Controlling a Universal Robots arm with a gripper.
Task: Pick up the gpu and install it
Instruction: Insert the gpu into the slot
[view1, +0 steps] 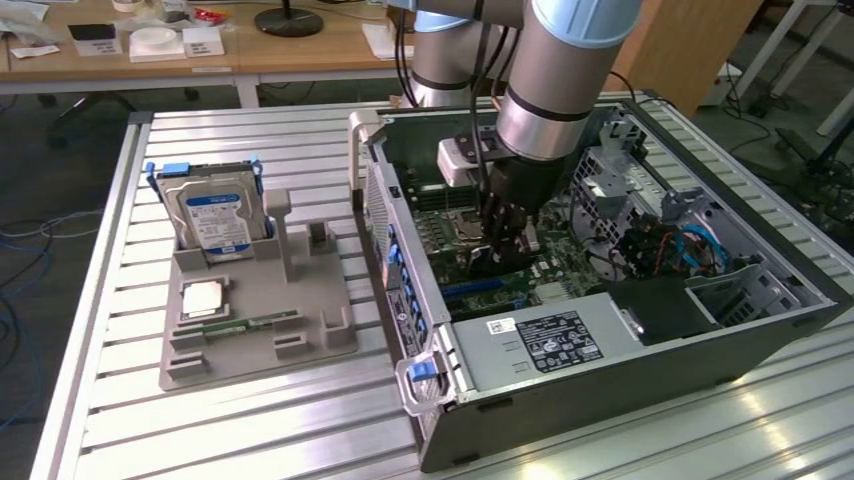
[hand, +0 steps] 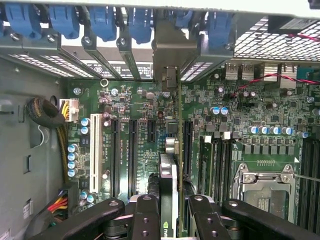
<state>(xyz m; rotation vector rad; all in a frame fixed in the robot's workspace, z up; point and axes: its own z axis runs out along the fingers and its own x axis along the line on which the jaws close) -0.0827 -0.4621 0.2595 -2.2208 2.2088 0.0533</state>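
We see the gripper (hand: 170, 212) clamped on the gpu (hand: 168, 175), which stands on edge over the motherboard (hand: 240, 115). The card's long axis runs straight away from the gripper, with its bracket (hand: 172, 47) at the motherboard's rear edge, beside 1 long black slot (hand: 187, 145).

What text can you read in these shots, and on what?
Nothing legible.
hard drive, blue label: print too small.
power supply, black label: too small.
white sticker beside it: too small.
motherboard silkscreen: blurred.
gpu edge, green mark: unreadable.
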